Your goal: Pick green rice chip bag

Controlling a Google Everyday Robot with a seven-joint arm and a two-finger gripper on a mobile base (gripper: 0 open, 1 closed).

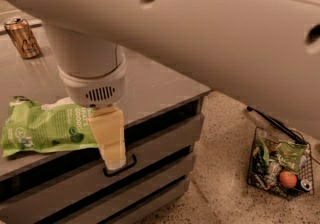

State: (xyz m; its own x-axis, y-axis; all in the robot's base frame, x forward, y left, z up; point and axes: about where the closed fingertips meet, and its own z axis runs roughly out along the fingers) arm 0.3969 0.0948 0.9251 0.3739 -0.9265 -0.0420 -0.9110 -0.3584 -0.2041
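Though the gripper (112,155) hangs just beside the green rice chip bag (45,130), I cannot tell whether it is open.

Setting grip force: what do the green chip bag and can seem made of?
Green chip bag: thin glossy plastic film, likely; crinkled, shiny. Can: metal, probably aluminium; gold-brown sheen. The gripper hangs at the counter front, beside the bag.

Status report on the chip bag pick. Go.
Pincer low at the counter front edge, beside the green chip bag, right end. Bag flat on counter, not lifted. Can far back, out of the way.
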